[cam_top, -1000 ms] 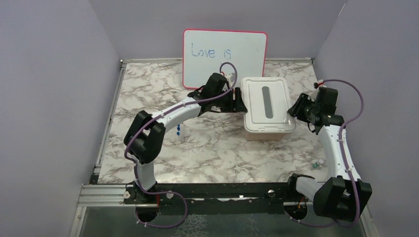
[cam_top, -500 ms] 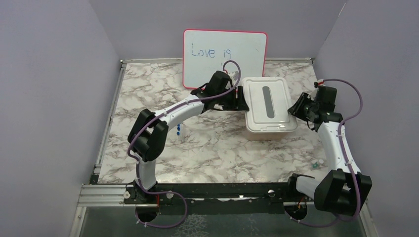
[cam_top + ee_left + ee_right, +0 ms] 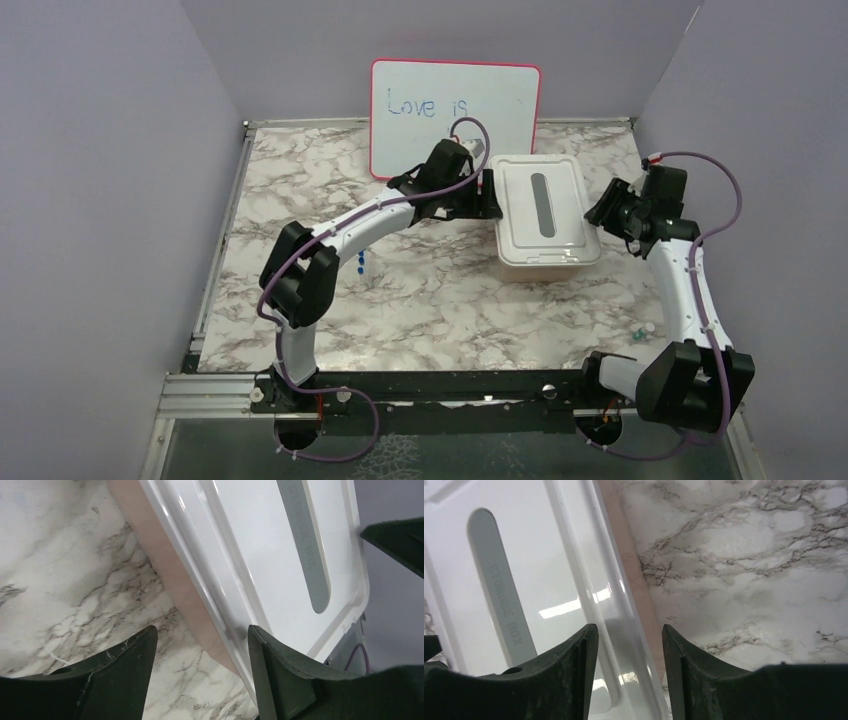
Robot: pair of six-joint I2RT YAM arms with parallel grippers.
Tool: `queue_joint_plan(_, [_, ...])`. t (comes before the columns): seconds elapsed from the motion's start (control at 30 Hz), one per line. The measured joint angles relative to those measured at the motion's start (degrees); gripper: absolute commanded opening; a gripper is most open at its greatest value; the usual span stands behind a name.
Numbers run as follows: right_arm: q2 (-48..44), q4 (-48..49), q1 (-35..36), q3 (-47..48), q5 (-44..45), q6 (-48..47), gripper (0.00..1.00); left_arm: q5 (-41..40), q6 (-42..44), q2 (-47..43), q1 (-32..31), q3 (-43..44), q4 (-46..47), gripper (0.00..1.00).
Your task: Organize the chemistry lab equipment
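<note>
Left pincer [image 3: 200,630]: stood open astride the lid [image 3: 280,555] edge, gripping nothing.
Right pincer [image 3: 629,627]: stood open astride the opposite lid edge, empty.
Blue-capped tubes [image 3: 360,265]: lay on the worktop [image 3: 450,300], left of centre.

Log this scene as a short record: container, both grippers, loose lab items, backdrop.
container: pink plastic tub, white rectangular lid on, right of centre
left gripper: open, jaws straddling the lid's left edge
right gripper: open, jaws straddling the lid's right edge
loose items: small blue-capped clear tubes lying on the marble table beside the left arm
backdrop: pink-framed whiteboard reading "Love is"
</note>
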Motion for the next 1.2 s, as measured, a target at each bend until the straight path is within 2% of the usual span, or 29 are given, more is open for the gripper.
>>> queue_joint_plan(0.1, [-0.15, -1.20, 0.00, 2.97, 0.68, 0.55, 0.60, -3.50, 2.32, -0.02, 0.17, 3.17, -3.93, 0.83])
queue_joint_plan(0.17, [-0.76, -1.64, 0.00, 5.27, 0.83, 0.85, 0.61, -6.21, 4.17, -0.61, 0.66, 4.98, -6.05, 0.97])
queue_joint_plan(0.2, [-1.31, -1.77, 0.00, 6.19, 0.81, 0.96, 0.62, -7.56, 5.22, -1.70, 1.01, 5.14, -6.93, 0.98])
queue_joint_plan(0.3, [-3.85, -2.01, 0.00, 7.61, 0.68, 1.01, 0.67, -12.00, 8.26, -5.86, 1.73, 4.90, -10.47, 0.99])
queue_joint_plan(0.53, [-11.69, -5.27, 0.00, 7.65, -0.39, 1.29, 0.99, -28.37, 16.57, -28.30, 2.54, -4.35, -15.96, 0.99])
queue_joint_plan(0.83, [-25.86, -12.02, 0.00, 7.56, 1.81, 4.50, 1.00, -41.86, 18.71, -56.37, 2.54, -14.86, -24.83, 0.99])
queue_joint_plan(1.0, [-31.10, -16.52, 0.00, 9.20, 4.87, 5.70, 1.00, -46.01, 18.40, -65.83, 2.54, -15.21, -32.06, 0.99])
queue_joint_plan(1.2, [-31.06, -18.69, 0.00, 9.81, 4.09, 4.76, 1.00, -48.76, 17.20, -72.67, 2.54, -15.10, -39.54, 0.99])
